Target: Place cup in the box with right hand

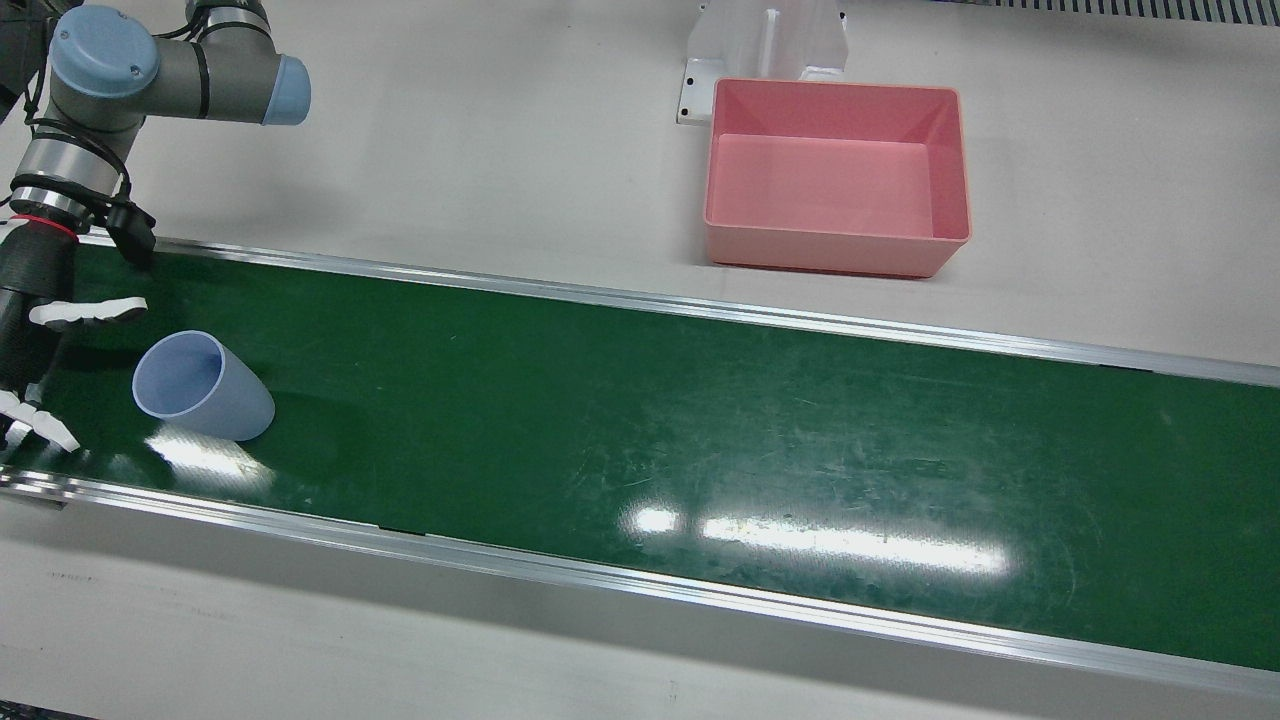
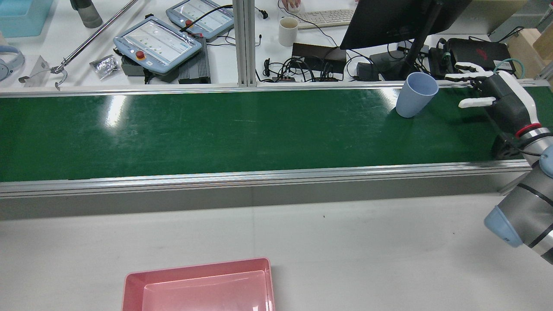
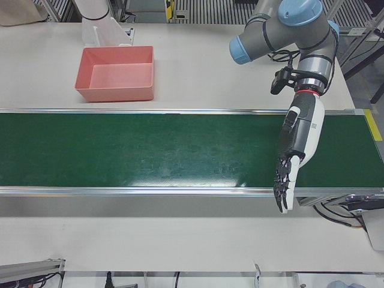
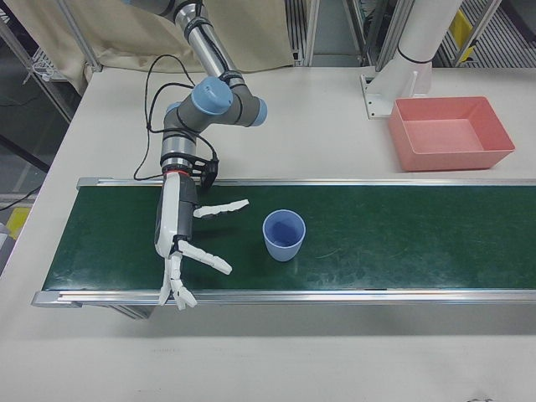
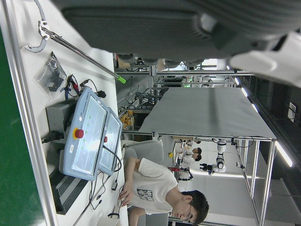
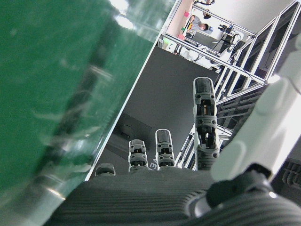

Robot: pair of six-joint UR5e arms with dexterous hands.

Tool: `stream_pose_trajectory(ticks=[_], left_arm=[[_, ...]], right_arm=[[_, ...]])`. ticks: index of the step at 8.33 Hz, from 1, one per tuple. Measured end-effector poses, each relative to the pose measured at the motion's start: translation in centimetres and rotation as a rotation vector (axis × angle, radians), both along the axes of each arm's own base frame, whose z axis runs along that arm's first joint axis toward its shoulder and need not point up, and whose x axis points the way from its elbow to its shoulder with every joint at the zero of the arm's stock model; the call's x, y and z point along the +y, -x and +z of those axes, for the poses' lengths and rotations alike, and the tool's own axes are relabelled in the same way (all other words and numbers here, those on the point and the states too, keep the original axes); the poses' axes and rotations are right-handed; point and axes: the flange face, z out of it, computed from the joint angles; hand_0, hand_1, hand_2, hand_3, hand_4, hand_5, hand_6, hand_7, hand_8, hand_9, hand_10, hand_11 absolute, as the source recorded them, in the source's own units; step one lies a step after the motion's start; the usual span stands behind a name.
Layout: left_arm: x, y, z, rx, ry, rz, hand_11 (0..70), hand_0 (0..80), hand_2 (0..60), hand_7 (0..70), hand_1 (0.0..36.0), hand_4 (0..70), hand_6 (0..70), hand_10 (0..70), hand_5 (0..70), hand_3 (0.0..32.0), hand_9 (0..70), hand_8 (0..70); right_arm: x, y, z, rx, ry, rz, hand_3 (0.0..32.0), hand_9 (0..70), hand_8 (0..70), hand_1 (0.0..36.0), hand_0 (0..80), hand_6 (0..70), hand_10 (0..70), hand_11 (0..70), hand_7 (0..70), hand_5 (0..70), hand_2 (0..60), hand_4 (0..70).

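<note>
right hand (image 4: 188, 243) spread beside upright cup (image 4: 284, 235), ready to grasp | box (image 4: 452, 132) waits across table, empty

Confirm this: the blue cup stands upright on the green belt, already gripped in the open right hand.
Not gripped. In the right-front view the right hand is open beside the blue cup, with bare green belt between them. The cup does stand upright on the belt.
</note>
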Motion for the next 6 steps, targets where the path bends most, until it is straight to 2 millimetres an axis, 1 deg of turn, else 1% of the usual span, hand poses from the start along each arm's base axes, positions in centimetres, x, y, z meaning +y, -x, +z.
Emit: stream_pose_trajectory(ticks=[4,6], left_arm=[[0.00,0.00,0.00,0.000,0.000,0.000,0.0,0.0,0.0,0.0,0.0,0.0,0.0,0.0,0.0,0.0,0.0,0.0],[0.00,0.00,0.00,0.000,0.000,0.000,0.0,0.0,0.0,0.0,0.0,0.0,0.0,0.0,0.0,0.0,0.0,0.0]], right_arm=[[0.01,0.03,0.07,0.003,0.001,0.000,9.6,12.8,7.7,2.8,45.5,3.7,0.0,0.0,27.7,1.6,3.2,41.2],[0.01,0.03,0.08,0.004,0.001,0.000,9.8,12.8,7.8,2.8,45.6,3.7,0.0,0.0,27.4,1.6,2.6,40.6]])
